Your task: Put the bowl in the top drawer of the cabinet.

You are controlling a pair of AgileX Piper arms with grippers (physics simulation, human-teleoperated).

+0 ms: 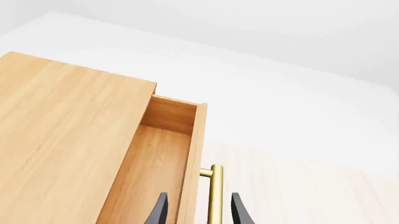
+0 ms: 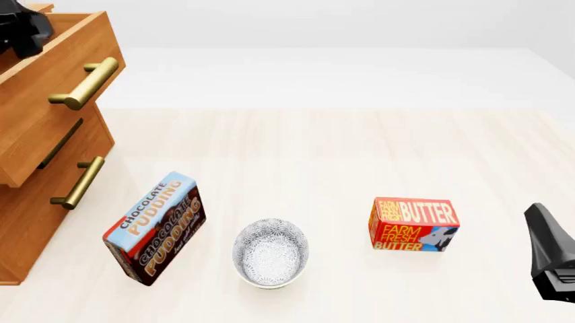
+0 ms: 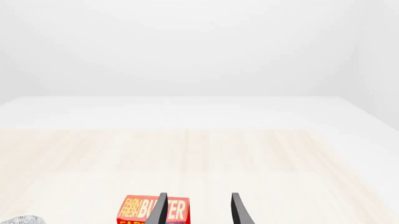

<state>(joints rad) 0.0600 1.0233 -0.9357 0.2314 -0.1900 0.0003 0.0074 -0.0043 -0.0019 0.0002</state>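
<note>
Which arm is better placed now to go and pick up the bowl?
The right arm, probably. Its claw is open and free near the butter box, beside the bowl. The left claw is up at the top drawer handle.

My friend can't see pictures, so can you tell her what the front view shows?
A speckled white bowl sits on a pale table, between a chocolate pudding box and a butter box. At the left, the wooden cabinet has its top drawer pulled open.
</note>
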